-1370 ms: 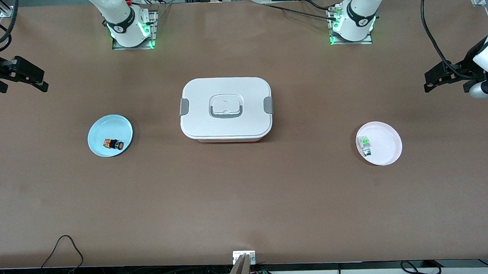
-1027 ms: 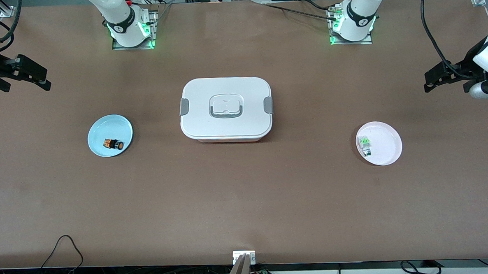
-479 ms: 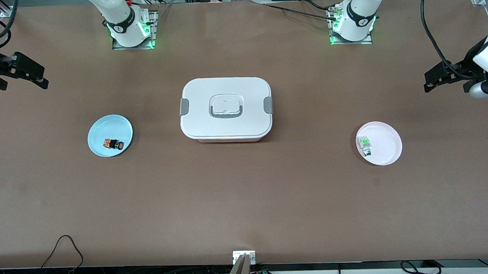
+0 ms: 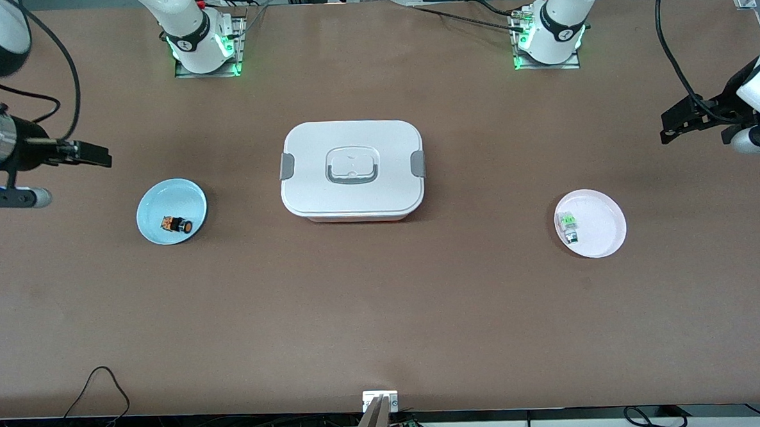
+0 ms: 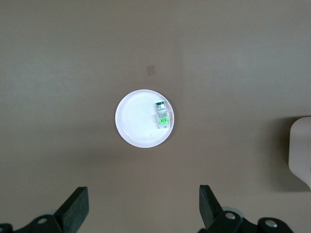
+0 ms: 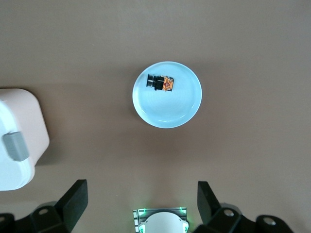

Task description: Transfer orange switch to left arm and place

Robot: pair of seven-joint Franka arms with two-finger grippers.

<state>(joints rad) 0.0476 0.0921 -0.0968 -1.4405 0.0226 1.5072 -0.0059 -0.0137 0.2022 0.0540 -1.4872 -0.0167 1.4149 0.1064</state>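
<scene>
The orange switch (image 4: 176,224) lies on its side on a light blue plate (image 4: 168,198) toward the right arm's end of the table. It also shows in the right wrist view (image 6: 161,83) on the plate (image 6: 170,107). My right gripper (image 4: 98,157) hangs open and empty over bare table beside that plate; it is wide open in its wrist view (image 6: 141,204). The white box (image 4: 351,170) stands shut at the table's middle. My left gripper (image 4: 670,127) waits open and empty over the left arm's end of the table, also wide open in its wrist view (image 5: 143,208).
A green and white switch (image 4: 568,226) lies on a pale pink plate (image 4: 605,229) toward the left arm's end, and shows in the left wrist view (image 5: 163,114). The box's corner shows in both wrist views. Cables hang along the table's near edge.
My right arm has swung in from the table's end, and its gripper now hangs closer to the blue plate. The left arm, the switches and the box have not moved.
</scene>
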